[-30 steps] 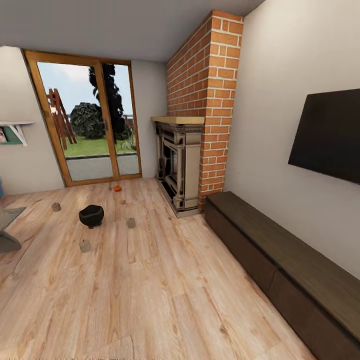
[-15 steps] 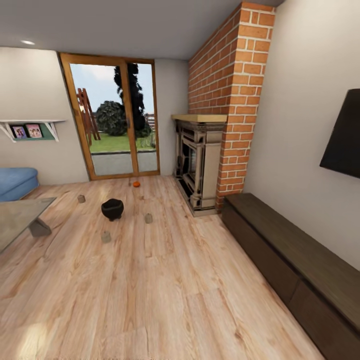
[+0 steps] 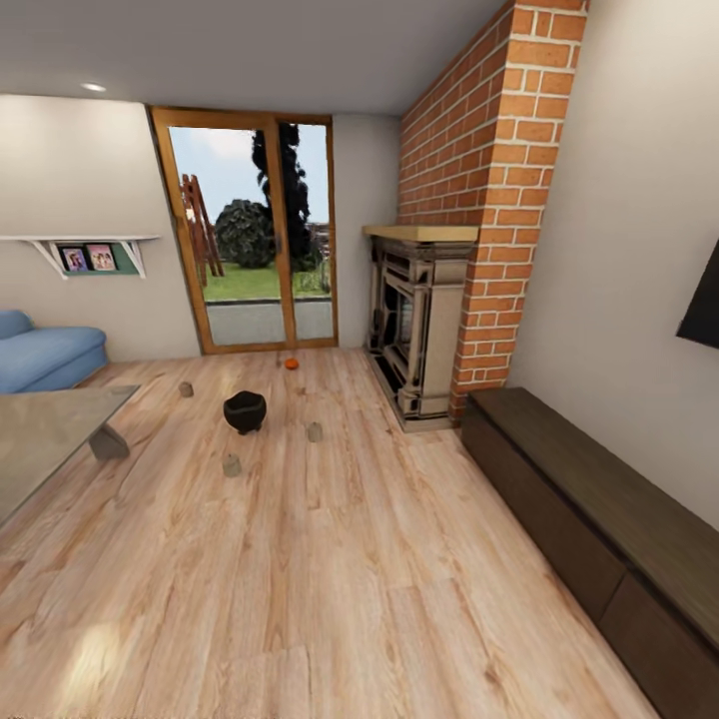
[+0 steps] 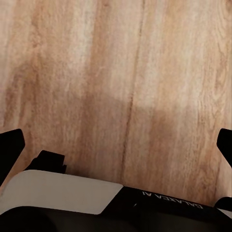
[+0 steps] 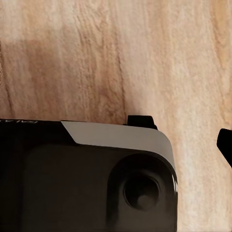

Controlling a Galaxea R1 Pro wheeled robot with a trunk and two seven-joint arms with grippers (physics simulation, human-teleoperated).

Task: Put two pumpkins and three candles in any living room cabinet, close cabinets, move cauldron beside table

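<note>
View swung left since earlier, cauldron on floor, jaws' state unclear

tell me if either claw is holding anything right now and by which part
Nothing is held. The left claw has its fingertips spread wide over bare wooden floor, with nothing between them. The right claw's view also shows just floor, no object, though its fingers are mostly out of frame.

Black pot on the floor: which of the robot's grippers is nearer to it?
Probably the left, slightly. The pot sits far ahead, left of the head view's centre; both the left gripper and right gripper hang over bare floorboards, well short of it.
</note>
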